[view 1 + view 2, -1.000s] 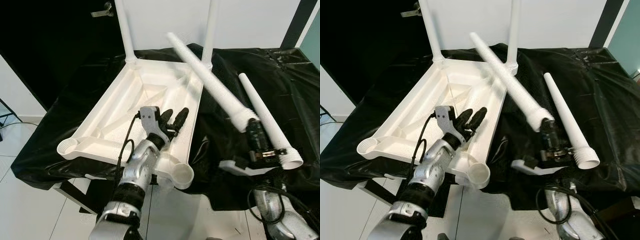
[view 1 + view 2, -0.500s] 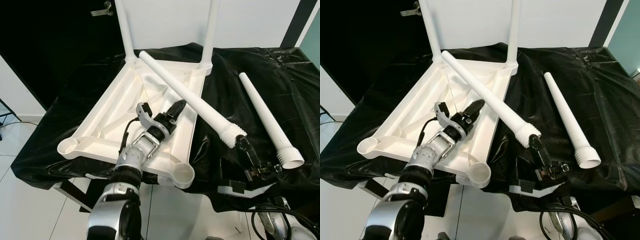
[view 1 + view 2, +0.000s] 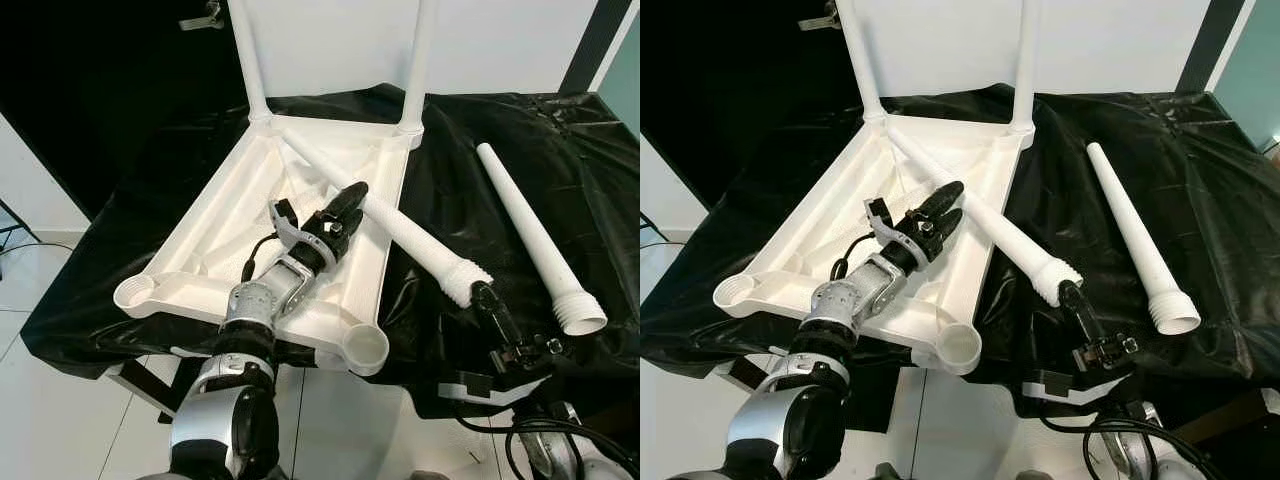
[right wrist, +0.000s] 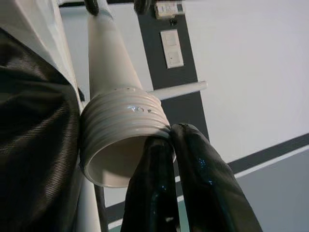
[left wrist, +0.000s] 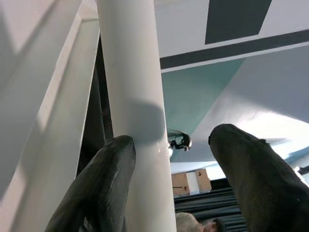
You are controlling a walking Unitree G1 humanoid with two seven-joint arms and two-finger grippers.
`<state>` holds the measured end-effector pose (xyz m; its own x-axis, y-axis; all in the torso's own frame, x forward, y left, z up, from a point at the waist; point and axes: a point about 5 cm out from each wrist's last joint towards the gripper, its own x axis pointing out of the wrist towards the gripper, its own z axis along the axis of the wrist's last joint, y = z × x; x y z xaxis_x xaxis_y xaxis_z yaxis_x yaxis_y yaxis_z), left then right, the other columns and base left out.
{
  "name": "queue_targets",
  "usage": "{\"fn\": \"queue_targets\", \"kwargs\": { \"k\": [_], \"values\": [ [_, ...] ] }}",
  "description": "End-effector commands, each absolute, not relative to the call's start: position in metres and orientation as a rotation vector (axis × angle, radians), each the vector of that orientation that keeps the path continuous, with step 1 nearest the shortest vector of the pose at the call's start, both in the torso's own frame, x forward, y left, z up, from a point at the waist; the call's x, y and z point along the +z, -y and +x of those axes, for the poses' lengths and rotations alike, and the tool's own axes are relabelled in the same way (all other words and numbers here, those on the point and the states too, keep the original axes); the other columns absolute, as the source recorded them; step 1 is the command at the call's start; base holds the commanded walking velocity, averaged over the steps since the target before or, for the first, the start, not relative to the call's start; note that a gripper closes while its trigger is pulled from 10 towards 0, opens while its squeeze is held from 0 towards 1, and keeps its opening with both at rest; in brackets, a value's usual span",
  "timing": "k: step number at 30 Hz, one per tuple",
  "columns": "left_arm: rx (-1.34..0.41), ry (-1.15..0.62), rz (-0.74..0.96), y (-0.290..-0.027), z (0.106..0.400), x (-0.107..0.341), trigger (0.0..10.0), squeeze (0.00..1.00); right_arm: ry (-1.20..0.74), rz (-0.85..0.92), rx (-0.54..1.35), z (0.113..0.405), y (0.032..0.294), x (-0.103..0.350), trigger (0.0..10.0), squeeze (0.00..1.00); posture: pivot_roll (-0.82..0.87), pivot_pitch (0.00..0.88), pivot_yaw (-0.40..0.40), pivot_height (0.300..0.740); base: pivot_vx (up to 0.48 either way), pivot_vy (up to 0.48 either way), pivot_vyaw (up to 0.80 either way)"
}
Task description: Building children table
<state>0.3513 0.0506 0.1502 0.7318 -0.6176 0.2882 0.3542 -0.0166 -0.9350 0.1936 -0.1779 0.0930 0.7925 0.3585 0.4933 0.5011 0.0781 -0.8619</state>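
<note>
The upturned white tabletop (image 3: 240, 235) lies on the black-draped desk (image 3: 590, 200). A loose leg (image 3: 390, 225) lies across the tabletop's rim. The left gripper (image 3: 345, 207) holds its fingers wide around that leg. The right gripper (image 3: 480, 295) pinches the leg's threaded end (image 4: 123, 130) with its fingers narrow. A second leg (image 3: 530, 240) lies beside the tabletop.

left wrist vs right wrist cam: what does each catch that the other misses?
Left wrist: the smooth shaft of the loose leg against one finger of the open left gripper, with the tabletop underside beside it. Right wrist: the leg's threaded end, the shut right gripper touching its rim, black cloth, a wall switch. Both: that same white leg.
</note>
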Motion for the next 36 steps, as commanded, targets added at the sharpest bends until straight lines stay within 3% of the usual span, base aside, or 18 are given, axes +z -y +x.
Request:
{"fn": "queue_targets", "kwargs": {
  "k": [1, 25, 31, 32, 33, 35, 36],
  "values": [
    [-0.984, -0.118, -1.408, -0.046, 0.344, 0.156, 10.0, 0.00, 0.759, -1.524, -0.099, 0.190, 0.176, 0.090, 0.0, 0.00, -0.19, 0.000, 0.066, 0.740, 0.000, 0.000, 0.00],
    [-1.037, -0.265, -1.232, -0.022, 0.331, 0.135, 10.0, 0.00, 0.856, -1.567, -0.112, 0.177, 0.186, 0.088, 0.0, 0.00, -0.22, 0.000, 0.083, 0.740, 0.000, 0.000, 0.00],
    [-1.044, -0.230, -1.261, -0.026, 0.332, 0.138, 10.0, 0.00, 0.827, -1.566, -0.076, 0.178, 0.189, 0.079, 0.0, 0.00, -0.21, 0.000, 0.078, 0.740, 0.000, 0.000, 0.00],
    [-1.075, -0.181, -1.293, -0.029, 0.331, 0.144, 0.0, 0.00, 0.809, -1.568, -0.067, 0.178, 0.190, 0.075, 0.0, 0.00, -0.21, 0.000, 0.074, 0.740, 0.000, 0.000, 0.00],
    [-1.075, -0.181, -1.293, -0.029, 0.331, 0.144, 0.0, 0.00, 0.809, -1.568, -0.067, 0.178, 0.190, 0.075, 0.0, 0.00, -0.21, 0.000, 0.074, 0.740, 0.000, 0.000, 0.00],
    [-1.097, -0.088, -1.336, -0.036, 0.332, 0.153, 0.0, 0.00, 0.790, -1.574, -0.069, 0.177, 0.190, 0.069, 4.2, 0.00, -0.21, 0.000, 0.074, 0.740, 0.000, 0.000, 0.00],
    [-1.097, -0.088, -1.336, -0.036, 0.332, 0.153, 0.0, 0.00, 0.790, -1.574, -0.069, 0.177, 0.190, 0.069, 4.2, 0.00, -0.21, 0.000, 0.074, 0.740, 0.000, 0.000, 0.00]
  ]
}}
